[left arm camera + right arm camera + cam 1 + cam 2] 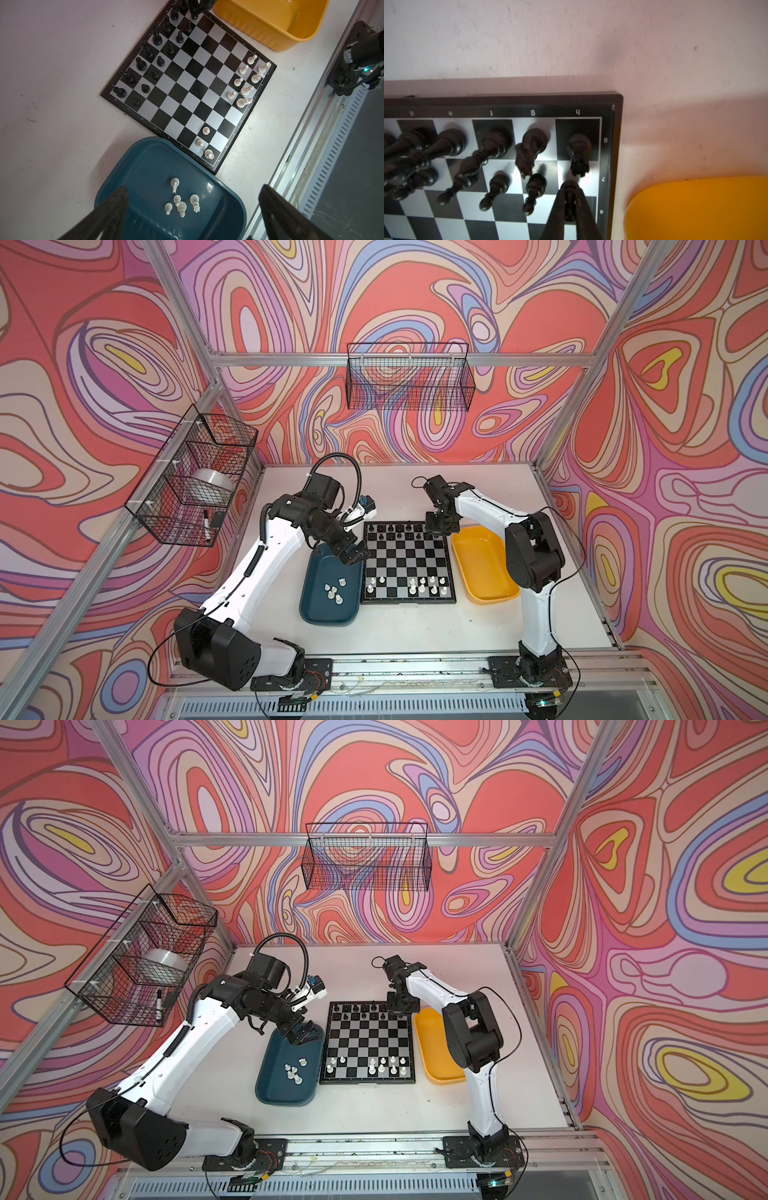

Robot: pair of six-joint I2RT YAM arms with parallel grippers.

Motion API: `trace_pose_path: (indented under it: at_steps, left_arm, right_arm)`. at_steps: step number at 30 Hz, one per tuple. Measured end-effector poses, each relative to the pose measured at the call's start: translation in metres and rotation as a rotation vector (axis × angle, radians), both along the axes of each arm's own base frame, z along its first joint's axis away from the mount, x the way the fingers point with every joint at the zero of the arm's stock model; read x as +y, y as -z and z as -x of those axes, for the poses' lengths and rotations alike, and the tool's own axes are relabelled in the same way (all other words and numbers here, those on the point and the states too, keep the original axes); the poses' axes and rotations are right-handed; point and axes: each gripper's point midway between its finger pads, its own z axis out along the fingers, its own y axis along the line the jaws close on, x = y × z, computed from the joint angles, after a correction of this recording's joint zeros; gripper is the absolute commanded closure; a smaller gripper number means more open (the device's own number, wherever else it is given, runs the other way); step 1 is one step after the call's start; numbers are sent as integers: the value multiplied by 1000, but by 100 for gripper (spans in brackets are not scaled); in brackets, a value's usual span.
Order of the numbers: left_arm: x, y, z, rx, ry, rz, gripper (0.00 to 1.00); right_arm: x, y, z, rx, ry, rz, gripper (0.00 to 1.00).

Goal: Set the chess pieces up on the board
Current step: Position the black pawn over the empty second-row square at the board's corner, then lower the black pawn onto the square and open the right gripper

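The board (405, 562) lies mid-table, between two trays. Black chess pieces (395, 529) fill its far two rows, and several white ones (422, 587) stand on the near rows. More white pieces (180, 201) lie in the teal tray (316, 605). My left gripper (357, 553) hangs open above that tray's far end with nothing between its fingers (116, 199). My right gripper (570, 187) is over the board's far right corner, shut on a black pawn (569, 199). The pawn's base is at the h7 square, in front of the corner rook (579, 151).
An empty yellow tray (484, 568) sits right of the board, under my right forearm. A wire basket (195, 477) with a tape roll and a marker hangs on the left wall. Another wire basket (409, 377) hangs on the back wall.
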Motion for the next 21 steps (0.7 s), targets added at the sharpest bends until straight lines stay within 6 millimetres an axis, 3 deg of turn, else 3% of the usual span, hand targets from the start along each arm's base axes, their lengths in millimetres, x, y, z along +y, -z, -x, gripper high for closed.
trace_pose_path:
  at_steps: [21]
  left_arm:
    - [1,1,-1,-2,-4,-9,2]
  right_arm:
    - [-1,5,-4,0,-8,21,87]
